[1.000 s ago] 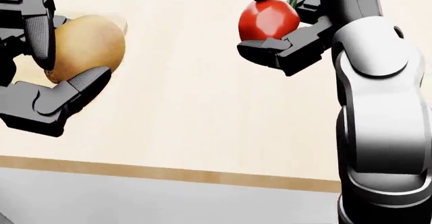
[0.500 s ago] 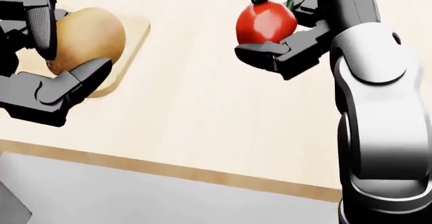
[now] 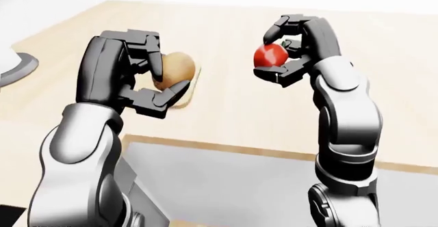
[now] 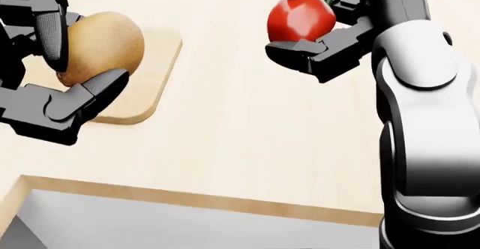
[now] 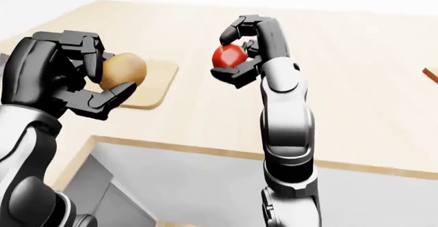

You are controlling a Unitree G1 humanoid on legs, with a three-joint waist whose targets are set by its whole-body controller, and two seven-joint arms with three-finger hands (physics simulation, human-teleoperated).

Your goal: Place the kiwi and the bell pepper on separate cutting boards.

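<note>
Two items are lifted but neither is placed; the left hand (image 4: 56, 74) grips the kiwi (image 4: 101, 46) just above the cutting board (image 4: 153, 86); the right hand (image 4: 322, 29) clasps the bell pepper (image 4: 300, 17) well right of that board; a second board is not visible; pale wooden counter (image 4: 225, 142), grey floor beneath.

no text, labels, brands, numbers or signs can be read anywhere.

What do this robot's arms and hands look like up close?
Both arms have smooth, rounded white-grey shells with black joints. The left hand and right hand are dark grey or black, each with three chunky, blocky fingers tipped with textured pads. No cables or markings show.
</note>
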